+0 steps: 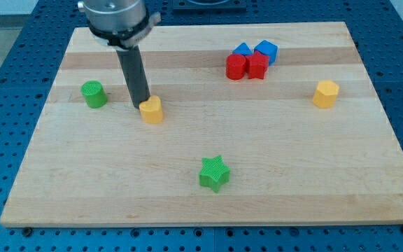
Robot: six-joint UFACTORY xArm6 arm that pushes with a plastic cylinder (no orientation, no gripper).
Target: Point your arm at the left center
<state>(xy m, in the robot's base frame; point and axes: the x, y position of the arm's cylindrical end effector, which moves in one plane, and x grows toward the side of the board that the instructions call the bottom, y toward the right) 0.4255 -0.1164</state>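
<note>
My tip (139,106) rests on the wooden board (208,203) left of centre, touching the left side of a yellow block (152,110). A green cylinder (94,94) stands to the tip's left, near the board's left edge. A green star (214,173) lies toward the view's bottom centre. A yellow hexagonal block (325,94) sits at the right. Two red blocks (236,67) (257,65) and two blue blocks (242,50) (266,50) are clustered at the upper right.
The board lies on a blue perforated table (19,84). The arm's body (114,17) hangs over the board's upper left.
</note>
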